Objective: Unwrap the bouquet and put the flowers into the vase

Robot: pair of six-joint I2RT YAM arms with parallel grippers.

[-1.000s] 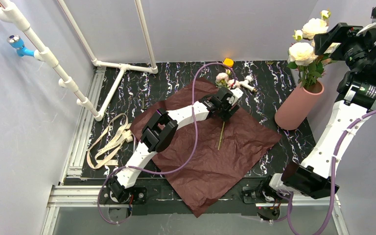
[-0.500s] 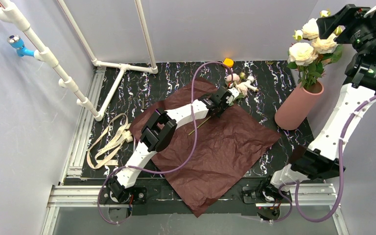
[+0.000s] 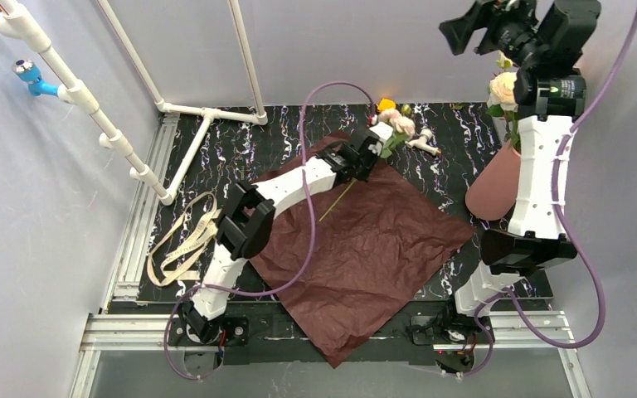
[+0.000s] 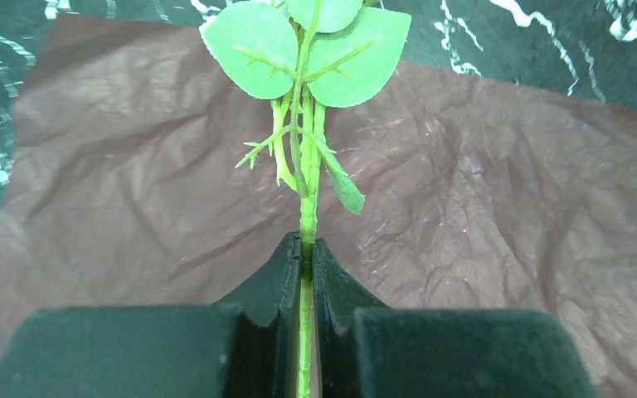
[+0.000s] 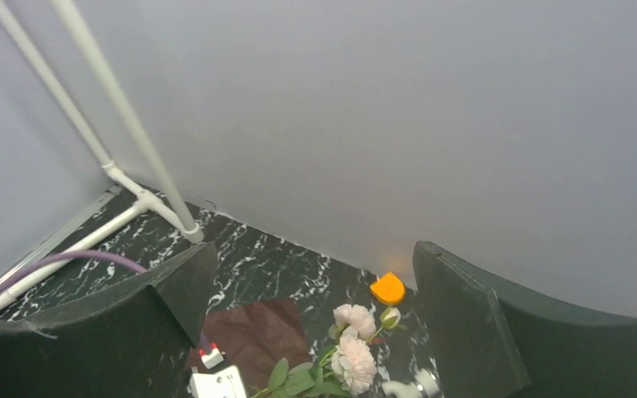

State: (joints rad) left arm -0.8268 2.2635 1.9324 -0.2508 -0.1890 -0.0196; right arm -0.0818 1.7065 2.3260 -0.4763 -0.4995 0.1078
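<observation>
The bouquet is undone: its maroon paper (image 3: 373, 249) lies flat on the table. My left gripper (image 3: 373, 145) (image 4: 306, 249) is shut on the thin green stem (image 4: 305, 207) of a pink-rose flower (image 3: 398, 124) (image 5: 352, 358), just below its leaves (image 4: 307, 41). The stem's tail (image 3: 336, 201) slants over the paper. The salmon vase (image 3: 491, 189) leans at the right, half hidden behind my right arm, with cream roses (image 3: 502, 87) in it. My right gripper (image 3: 464, 25) (image 5: 315, 253) hangs high above the table's back right, open and empty.
A beige ribbon (image 3: 184, 242) lies left of the paper. A small orange object (image 3: 387, 105) (image 5: 388, 288) sits by the back wall beside a small white piece (image 3: 423, 143). White pipes (image 3: 174, 108) stand at the back left. Grey walls close in on three sides.
My left gripper closed on the stem and carried the pink flower back and up toward the orange object. My right arm swung up and left, away from the vase's roses.
</observation>
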